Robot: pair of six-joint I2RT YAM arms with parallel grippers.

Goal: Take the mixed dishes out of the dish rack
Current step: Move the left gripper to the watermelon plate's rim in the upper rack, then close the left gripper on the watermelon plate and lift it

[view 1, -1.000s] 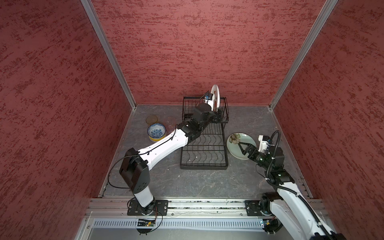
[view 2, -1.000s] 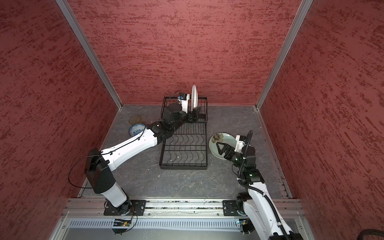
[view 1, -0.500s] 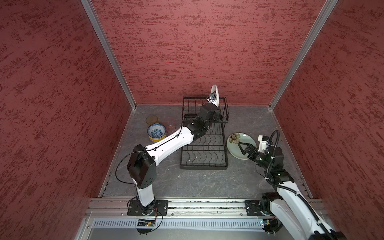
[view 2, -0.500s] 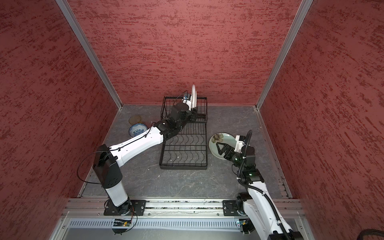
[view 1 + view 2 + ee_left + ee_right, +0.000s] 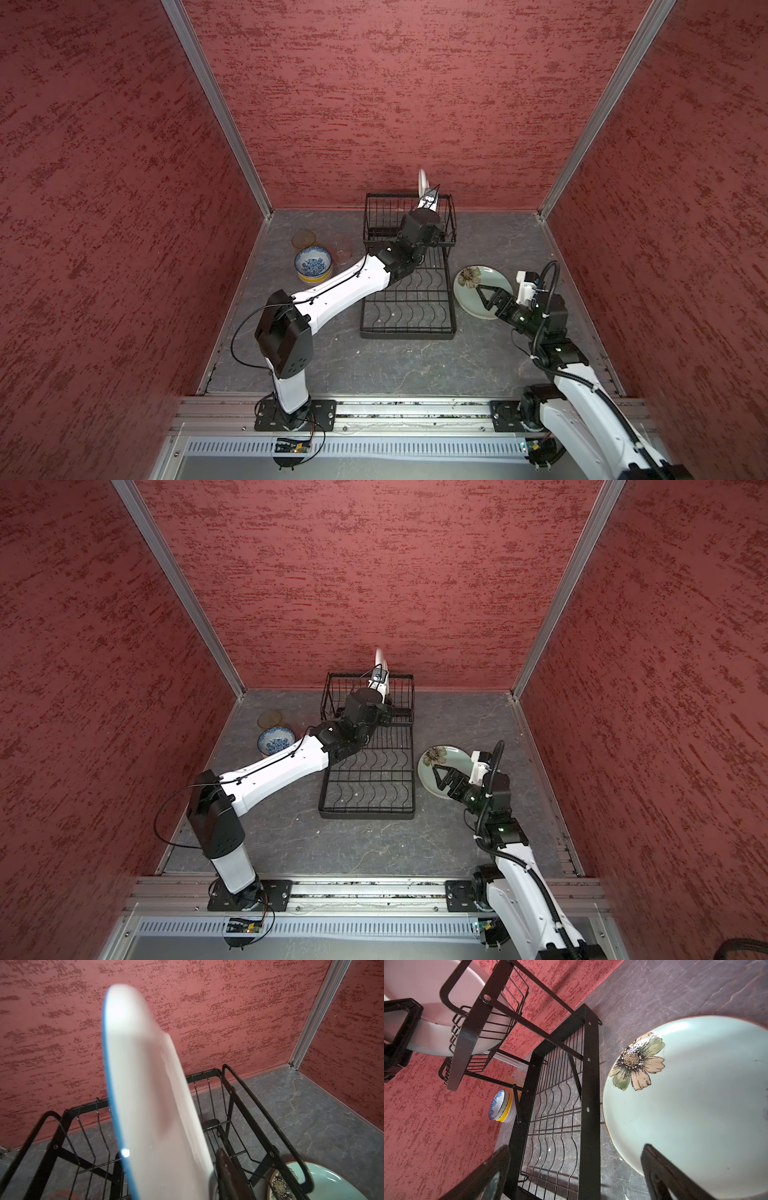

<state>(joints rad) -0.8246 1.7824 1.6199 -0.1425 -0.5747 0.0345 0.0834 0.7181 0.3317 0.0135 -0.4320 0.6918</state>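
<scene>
Grey veined counter [image 5: 395, 365] is shared by the black wire rack [image 5: 406, 333], set at the middle with its raised basket tier toward the back wall, and by dishes laid out on either side. One white plate [image 5: 422, 181], blue at the rim, is stood on edge in the basket tier near its right end, its top rising above the basket. The left tool [image 5: 431, 194] is extended over the rack and placed around the near edge of this plate. In the left wrist view the plate is seen blurred between the jaws. One dark finger [image 5: 228, 1174] lies against its back and the other is hidden, so it cannot be told whether the grip is closed. Just right of the flat tier a pale green flower plate [image 5: 464, 296] is laid flat on the counter. The right tool [image 5: 482, 298] is held over that plate with its jaws spread wide and nothing between them. Left of the rack a blue-white bowl [image 5: 313, 263] is nested in a yellow bowl [image 5: 314, 277]. An amber glass [image 5: 303, 240] is set just behind them, and a pink glass [image 5: 343, 249] between the bowls and the rack.
</scene>
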